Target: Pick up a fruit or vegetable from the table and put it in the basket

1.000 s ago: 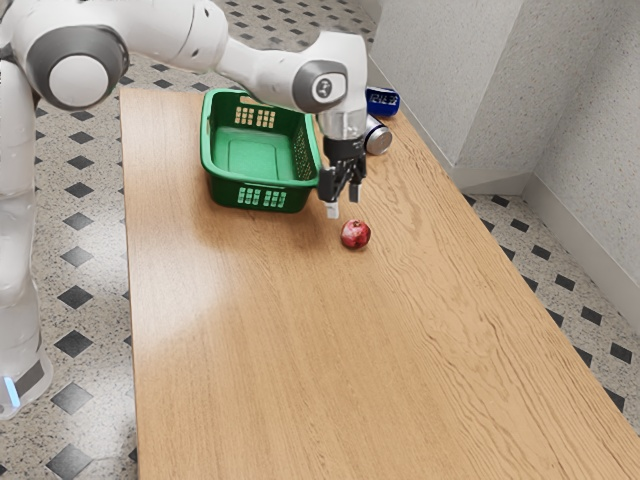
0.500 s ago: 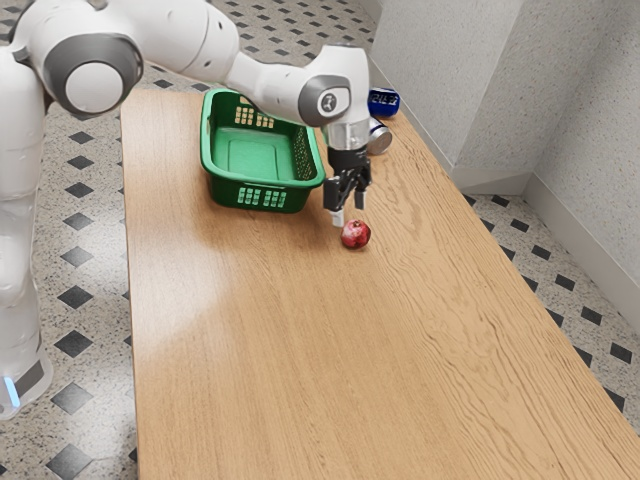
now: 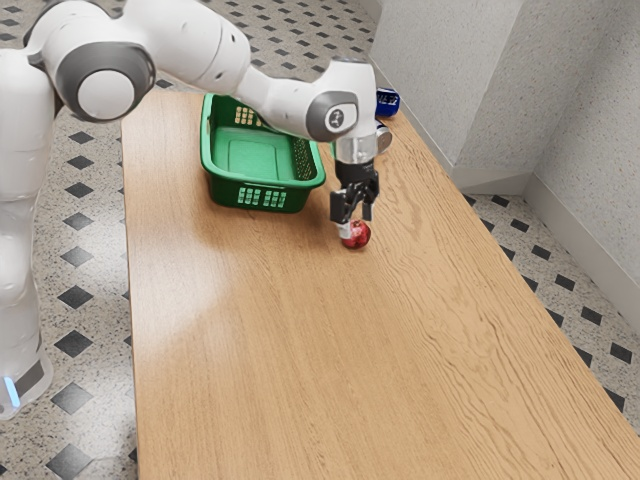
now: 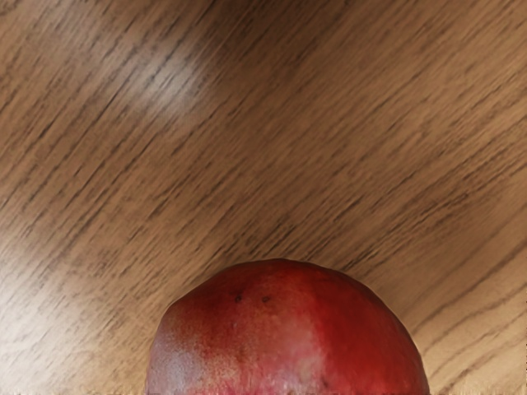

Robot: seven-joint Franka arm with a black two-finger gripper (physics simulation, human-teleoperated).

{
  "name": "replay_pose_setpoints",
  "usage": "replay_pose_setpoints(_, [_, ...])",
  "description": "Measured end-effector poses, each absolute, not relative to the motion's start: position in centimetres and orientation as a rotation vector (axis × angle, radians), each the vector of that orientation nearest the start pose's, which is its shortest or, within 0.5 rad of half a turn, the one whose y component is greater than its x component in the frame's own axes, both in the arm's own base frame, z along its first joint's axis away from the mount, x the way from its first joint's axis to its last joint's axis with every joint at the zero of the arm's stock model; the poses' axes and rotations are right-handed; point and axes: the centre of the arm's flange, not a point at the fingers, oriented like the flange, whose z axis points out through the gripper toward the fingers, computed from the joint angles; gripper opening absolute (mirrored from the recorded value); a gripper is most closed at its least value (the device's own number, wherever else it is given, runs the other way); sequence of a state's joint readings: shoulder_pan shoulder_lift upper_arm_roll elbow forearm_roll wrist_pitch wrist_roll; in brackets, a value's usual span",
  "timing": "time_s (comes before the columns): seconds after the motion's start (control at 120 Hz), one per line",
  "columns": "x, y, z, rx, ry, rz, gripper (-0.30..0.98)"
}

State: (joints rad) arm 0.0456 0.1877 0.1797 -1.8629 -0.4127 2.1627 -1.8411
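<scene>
Hand: it pointed down at the fruit, low over the table, its fingers (image 3: 345,230) parted with a clear gap between them; the hand (image 3: 356,222) was open and had not closed on anything.
Fruit: the round red fruit (image 3: 357,236) lay on the table (image 3: 300,340), directly below the hand and partly between the fingers. In the exterior view the nearer finger covered part of its side toward that view's left, and the other finger's tip came down by its upper edge, on the far side. Whether either one touched the skin, I could not tell.
Fruit up close: the wrist view had it large, just under the hand, its rounded top a deep red with a paler, mottled patch and a few small dark specks. Wood grain ran slantwise around it.
Basket: the green basket (image 3: 262,182) stood upright on the table, near the fruit but apart from it, toward the exterior view's left and farther back. The fruit was outside it.
Arm: the white arm (image 3: 205,50) reached in from the exterior view's upper left, passing over the basket's far corner.
Can: the metal can (image 3: 383,138) was behind the hand, partly hidden by the arm.
Clock: the blue clock (image 3: 388,103) sat just beyond the can, near the table's edge.
</scene>
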Motion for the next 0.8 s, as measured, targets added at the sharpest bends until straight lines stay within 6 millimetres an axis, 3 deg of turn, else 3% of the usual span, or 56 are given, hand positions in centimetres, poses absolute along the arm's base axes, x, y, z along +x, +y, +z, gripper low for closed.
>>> replay_pose_setpoints(0.275, [61.5,11.3,40.9,1.185,2.566,-0.254,0.69])
replay_pose_setpoints(0.692, [61.5,12.0,40.8,1.161,2.559,-0.250,0.68])
replay_pose_setpoints(0.8, [61.6,11.9,40.3,1.150,2.554,-0.271,0.56])
